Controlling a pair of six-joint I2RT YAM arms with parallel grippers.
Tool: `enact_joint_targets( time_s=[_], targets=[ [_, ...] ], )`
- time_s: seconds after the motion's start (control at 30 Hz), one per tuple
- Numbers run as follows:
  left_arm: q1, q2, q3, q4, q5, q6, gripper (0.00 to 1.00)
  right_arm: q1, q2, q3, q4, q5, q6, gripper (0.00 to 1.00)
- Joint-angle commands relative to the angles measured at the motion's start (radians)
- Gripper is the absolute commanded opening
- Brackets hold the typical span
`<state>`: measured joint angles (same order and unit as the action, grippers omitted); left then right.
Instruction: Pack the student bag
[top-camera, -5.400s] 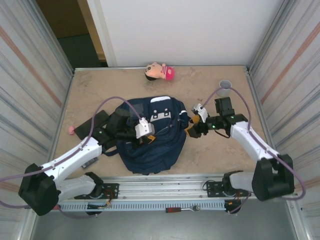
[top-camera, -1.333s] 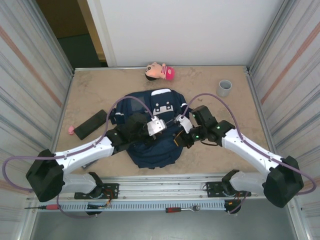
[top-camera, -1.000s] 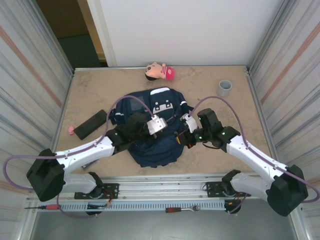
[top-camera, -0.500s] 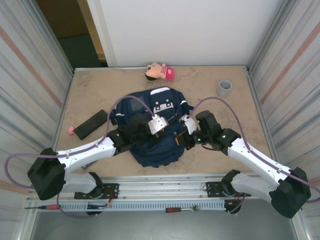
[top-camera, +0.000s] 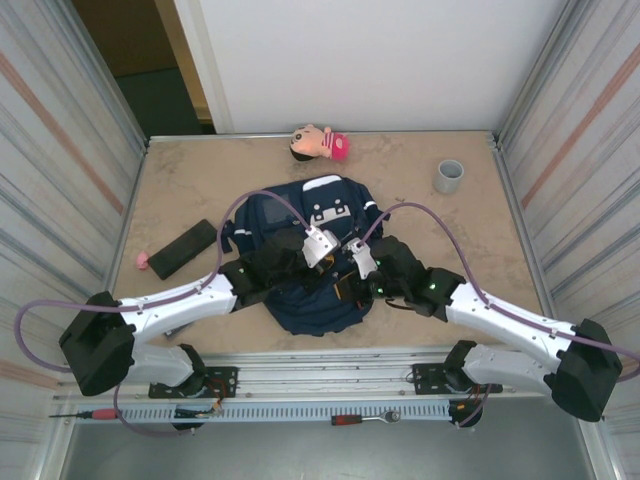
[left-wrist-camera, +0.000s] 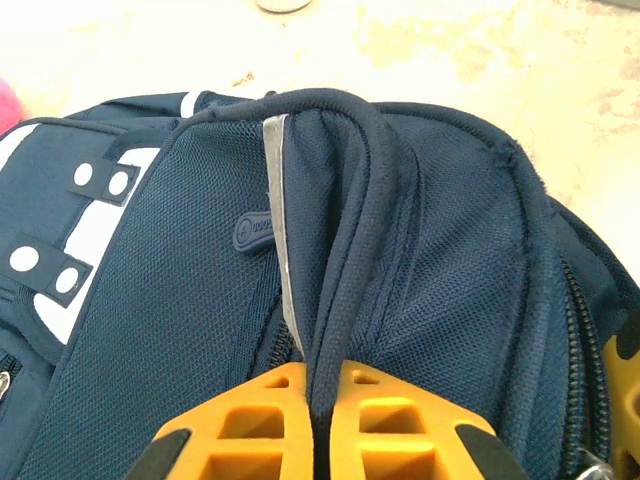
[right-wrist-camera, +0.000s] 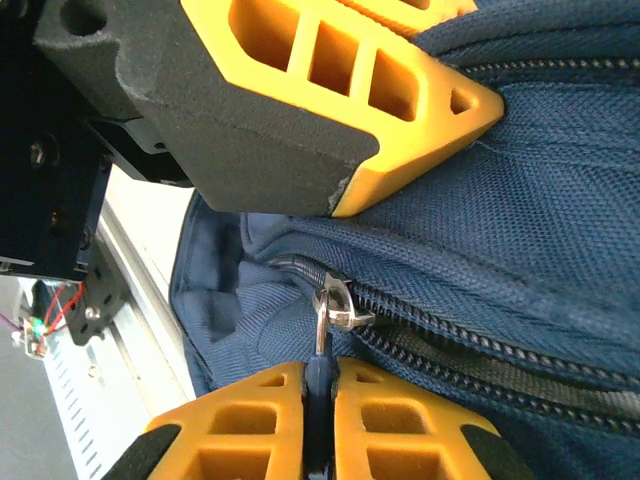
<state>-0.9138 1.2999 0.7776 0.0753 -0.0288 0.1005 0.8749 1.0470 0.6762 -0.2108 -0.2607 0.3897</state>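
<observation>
While my left gripper (left-wrist-camera: 318, 405) is pinched shut on a corded fold (left-wrist-camera: 352, 190) of the student bag (top-camera: 300, 312), my right gripper (right-wrist-camera: 320, 390) is closed on its zipper pull (right-wrist-camera: 328, 305) — opening the bag, I judge. It lies mid-table (top-camera: 200, 180). Next: draw the pull along its track, fold taut.

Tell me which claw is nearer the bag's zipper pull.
Right. The right claw is shut on the zipper pull itself. The left claw pinches a corded fold of the student bag just beside the pull, not touching it.

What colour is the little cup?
Grey. The small round cup shows best in the top external view.
</observation>
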Motion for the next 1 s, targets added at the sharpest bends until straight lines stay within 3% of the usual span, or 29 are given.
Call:
enact_joint_targets(
  time_s=[0.0, 0.2, 0.6, 0.7, 0.9, 0.97],
  targets=[
    [0.000, -0.029, 0.043, 0.147, -0.032, -0.019, 0.00, -0.006, -0.043, -0.014, 0.031, -0.055, 0.044, 0.00],
    [-0.001, -0.041, 0.024, 0.149, -0.010, -0.075, 0.00, -0.015, -0.051, -0.028, 0.052, -0.030, 0.082, 0.00],
    [0.000, -0.009, 0.039, 0.300, -0.013, -0.244, 0.00, 0.082, 0.063, -0.046, 0.247, -0.054, 0.163, 0.00],
    [-0.002, -0.014, 0.030, 0.304, -0.019, -0.228, 0.00, 0.082, 0.056, -0.048, 0.242, -0.044, 0.160, 0.00],
    [0.003, -0.057, 0.002, 0.246, -0.019, -0.130, 0.00, 0.032, -0.051, -0.036, 0.118, 0.031, 0.228, 0.33],
    [0.010, -0.070, -0.004, 0.226, -0.001, -0.103, 0.00, -0.017, -0.121, -0.027, 0.075, 0.008, 0.260, 0.36]
  ],
)
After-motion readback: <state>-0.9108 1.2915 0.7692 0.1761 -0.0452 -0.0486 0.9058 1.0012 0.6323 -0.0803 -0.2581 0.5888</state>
